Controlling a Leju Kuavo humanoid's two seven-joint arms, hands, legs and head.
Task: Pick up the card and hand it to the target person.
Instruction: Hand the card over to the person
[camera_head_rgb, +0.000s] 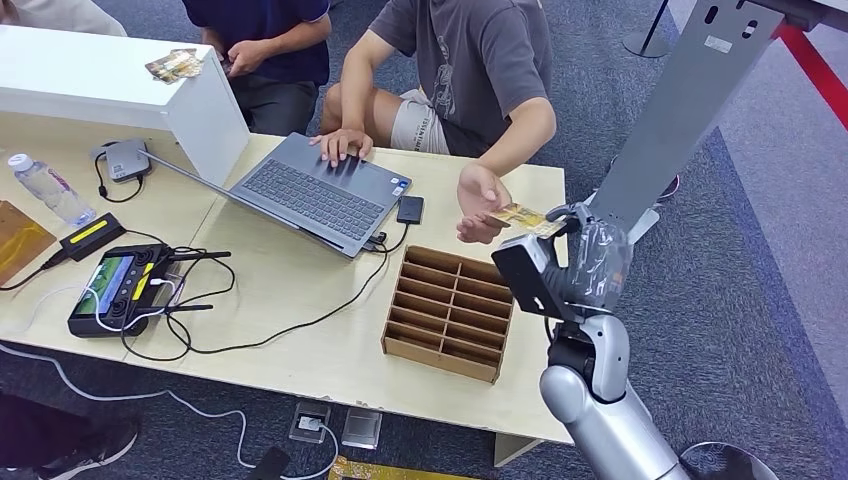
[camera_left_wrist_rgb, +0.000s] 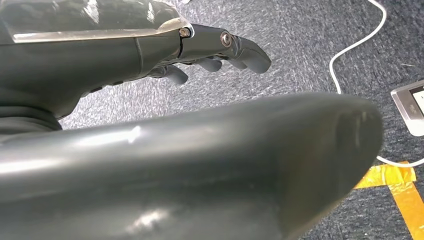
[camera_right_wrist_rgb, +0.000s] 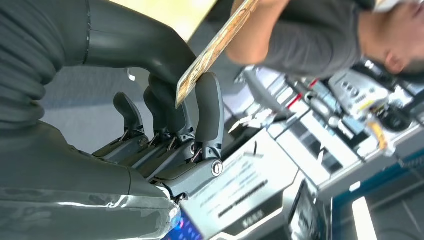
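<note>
A yellow patterned card (camera_head_rgb: 522, 217) is held out over the table's right end. My right hand (camera_head_rgb: 590, 258) pinches its near end. In the right wrist view the card (camera_right_wrist_rgb: 215, 50) sits edge-on between the thumb and a dark finger (camera_right_wrist_rgb: 209, 110). A person in a grey shirt (camera_head_rgb: 490, 50) sits across the table, with one hand (camera_head_rgb: 480, 205) at the card's far end, its fingers touching it. My left hand (camera_left_wrist_rgb: 210, 45) hangs over grey carpet with its fingers apart and nothing in it.
A wooden slotted card rack (camera_head_rgb: 450, 312) stands on the table (camera_head_rgb: 300, 350) just left of my right arm. An open laptop (camera_head_rgb: 315, 192), cables and a controller (camera_head_rgb: 115, 285) lie further left. A grey slanted post (camera_head_rgb: 670, 110) rises behind my right hand. A second person (camera_head_rgb: 265, 40) sits at the back.
</note>
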